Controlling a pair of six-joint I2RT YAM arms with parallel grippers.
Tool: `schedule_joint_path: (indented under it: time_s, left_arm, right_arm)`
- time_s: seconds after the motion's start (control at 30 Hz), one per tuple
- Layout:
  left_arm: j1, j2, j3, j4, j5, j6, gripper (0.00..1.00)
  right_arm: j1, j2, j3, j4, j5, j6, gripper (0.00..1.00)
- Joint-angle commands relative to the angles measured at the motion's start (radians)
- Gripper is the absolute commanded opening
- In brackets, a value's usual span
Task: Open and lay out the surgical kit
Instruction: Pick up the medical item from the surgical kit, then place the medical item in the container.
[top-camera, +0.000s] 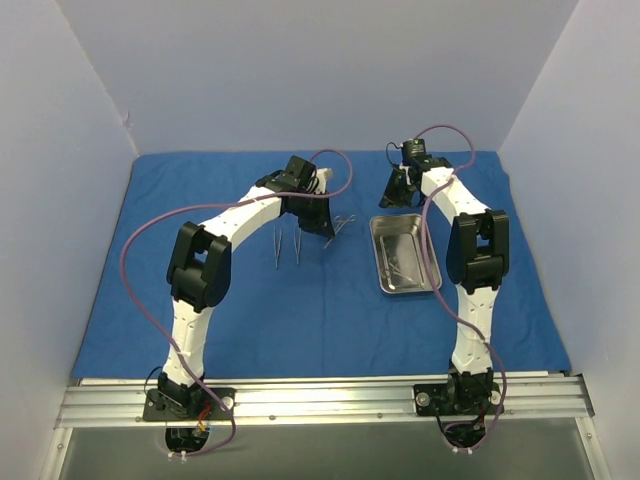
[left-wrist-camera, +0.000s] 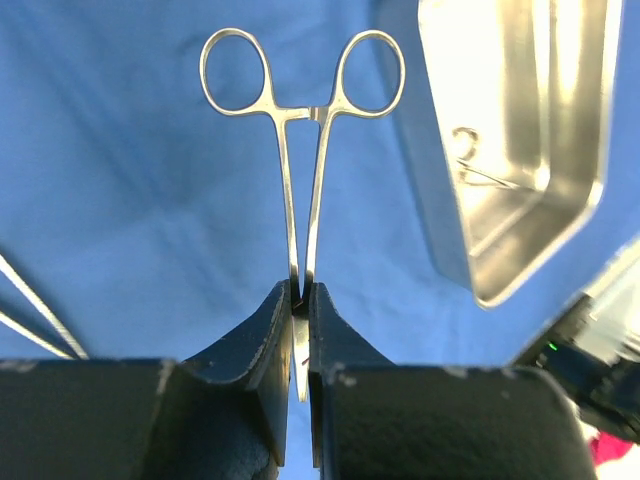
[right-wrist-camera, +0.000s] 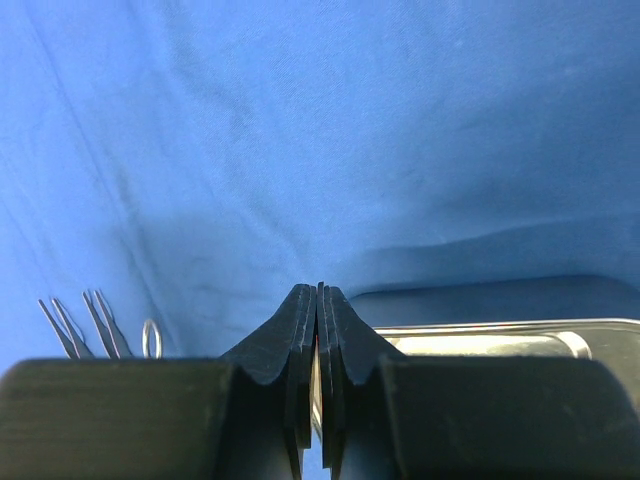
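The deep-blue drape (top-camera: 200, 190) of the surgical kit lies spread flat over the table. On it stands the steel tray (top-camera: 403, 255), with one thin instrument (top-camera: 397, 268) inside. My left gripper (top-camera: 325, 228) is shut on the tips of a silver ring-handled instrument (left-wrist-camera: 300, 150), whose rings point away from me just left of the tray (left-wrist-camera: 520, 150). Two more instruments (top-camera: 276, 247) (top-camera: 297, 245) lie side by side on the cloth to the left. My right gripper (top-camera: 397, 195) hangs behind the tray's far end, jaws shut with nothing in them (right-wrist-camera: 318, 295).
Pale walls enclose the table on three sides. A metal rail (top-camera: 320, 400) carrying both arm bases runs along the near edge. The drape shows soft folds (right-wrist-camera: 250, 200) at the back. Each arm trails a purple cable (top-camera: 135, 250).
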Motion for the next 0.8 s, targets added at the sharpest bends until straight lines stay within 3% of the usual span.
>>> schedule_joint_path:
  time_s: [0.0, 0.33, 0.53, 0.77]
  left_arm:
    - [-0.005, -0.081, 0.014, 0.036, 0.104, -0.016, 0.02]
    - [-0.139, -0.011, 0.167, 0.007, 0.177, 0.005, 0.02]
    - [-0.184, 0.077, 0.325, -0.054, 0.18, 0.017, 0.02]
    - [-0.224, 0.244, 0.485, -0.136, 0.214, -0.004, 0.18]
  right_arm:
    - [-0.026, -0.105, 0.042, -0.023, 0.016, 0.014, 0.0]
    - [-0.224, -0.247, -0.036, -0.089, 0.066, 0.053, 0.0]
    - [-0.246, -0.361, -0.168, -0.085, 0.046, 0.042, 0.0]
    - [-0.24, -0.432, -0.243, -0.082, 0.039, 0.039, 0.0]
